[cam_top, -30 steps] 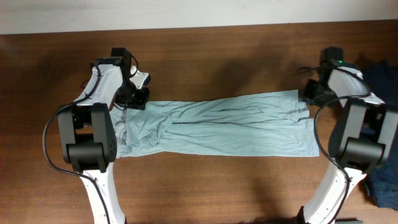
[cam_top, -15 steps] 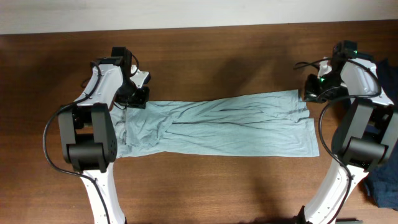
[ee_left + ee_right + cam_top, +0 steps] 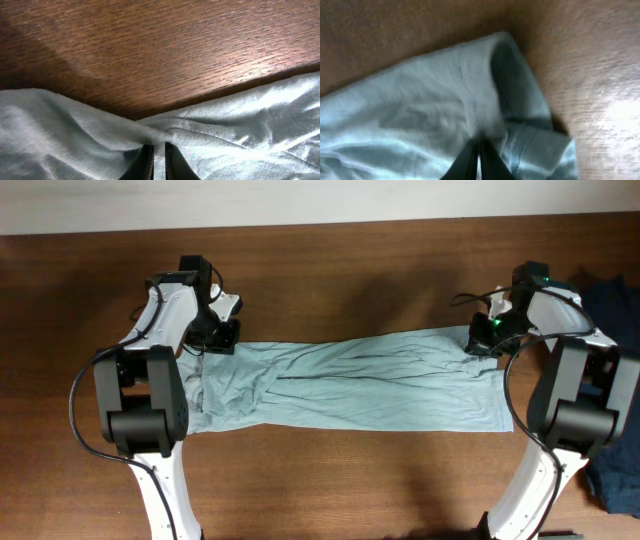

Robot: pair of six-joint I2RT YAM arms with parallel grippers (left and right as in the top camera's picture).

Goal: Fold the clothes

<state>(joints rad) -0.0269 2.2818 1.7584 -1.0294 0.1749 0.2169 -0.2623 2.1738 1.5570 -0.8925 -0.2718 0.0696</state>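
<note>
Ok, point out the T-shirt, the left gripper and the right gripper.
T-shirt (image 3: 350, 385), overhead view, middle of the cloth.
left gripper (image 3: 159, 151), left wrist view, between its fingertips on cloth.
right gripper (image 3: 478, 148), right wrist view, between its fingertips.

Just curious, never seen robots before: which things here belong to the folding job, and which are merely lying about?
Part of the job: pale T-shirt; left gripper and right gripper, both near its far edge.
Lying about: dark garment at the edge of the table.
</note>
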